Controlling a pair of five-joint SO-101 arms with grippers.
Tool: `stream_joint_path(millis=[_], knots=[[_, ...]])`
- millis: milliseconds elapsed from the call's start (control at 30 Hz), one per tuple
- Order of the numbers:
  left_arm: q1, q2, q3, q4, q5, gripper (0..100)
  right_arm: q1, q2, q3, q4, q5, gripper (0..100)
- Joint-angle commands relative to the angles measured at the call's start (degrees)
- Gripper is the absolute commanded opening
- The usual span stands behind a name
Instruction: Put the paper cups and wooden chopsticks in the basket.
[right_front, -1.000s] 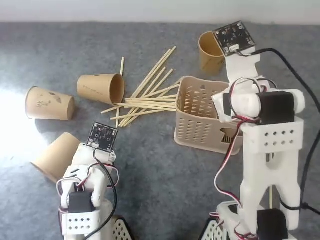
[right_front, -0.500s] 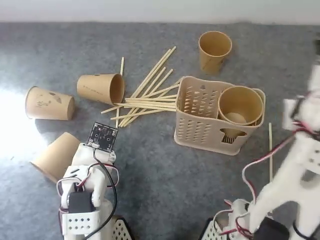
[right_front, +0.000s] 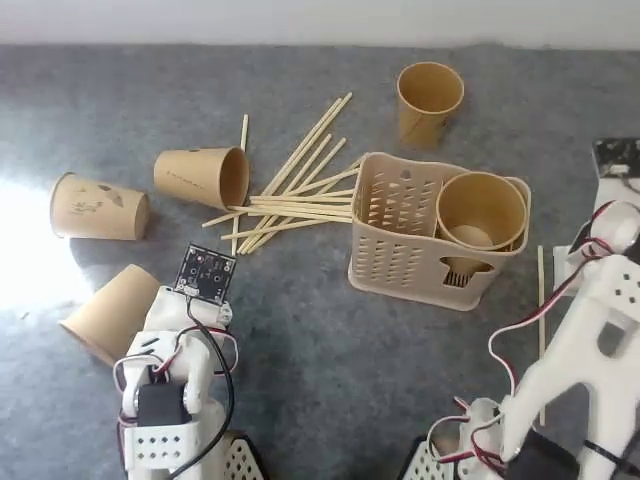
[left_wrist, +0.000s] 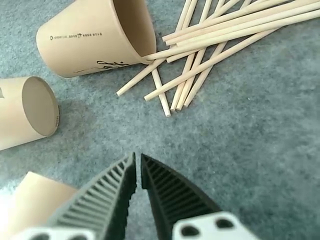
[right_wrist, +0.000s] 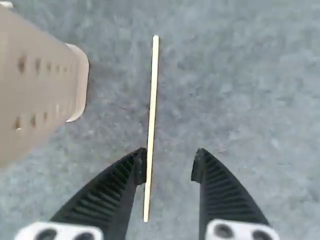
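View edges cut off the basket (right_wrist: 35, 85) and the paper cup (left_wrist: 27, 200) nearest the left pincer (left_wrist: 138, 156).

Desk (right_front: 320, 340): grey, felt-like surface, rough nap. Pale wall (right_front: 300, 20) runs along its far edge. Bright glare patch (right_front: 25, 265) near one side.

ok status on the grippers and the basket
Left gripper shut, empty. Right gripper open above a lone chopstick. Basket holds one paper cup.
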Motion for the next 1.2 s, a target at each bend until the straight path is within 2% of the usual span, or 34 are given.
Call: stream_joint_path(millis=[0, 200, 433, 600, 767, 967, 1167], knots=[[-0.35, -0.44, -1.01, -1.85, 0.44, 2, 0.75, -1.63, 5.10, -5.58, 0.97, 15.8], [-0.35, -0.44, -1.01, -1.85, 0.44, 2, 0.84, -1.63, 16.79, -15.69, 1.05, 15.8], [-0.35, -0.44, -1.01, -1.67, 0.44, 2, 0.84, -1.63, 23.91, -21.85, 1.23, 15.7], [-0.35, -0.44, -1.01, -1.58, 0.44, 2, 3.74, -0.66, 27.78, -27.65, 4.31, 12.1], [-0.35, -0.44, -1.01, -1.58, 0.44, 2, 8.04, 9.01, 27.34, -33.19, 6.42, 10.7], [-0.35, -0.44, -1.01, -1.67, 0.44, 2, 7.87, 18.15, 21.71, -31.43, 5.89, 12.5], [-0.35, -0.44, -1.01, -1.76, 0.44, 2, 7.08, 14.64, 17.76, -26.15, 3.60, 12.6]])
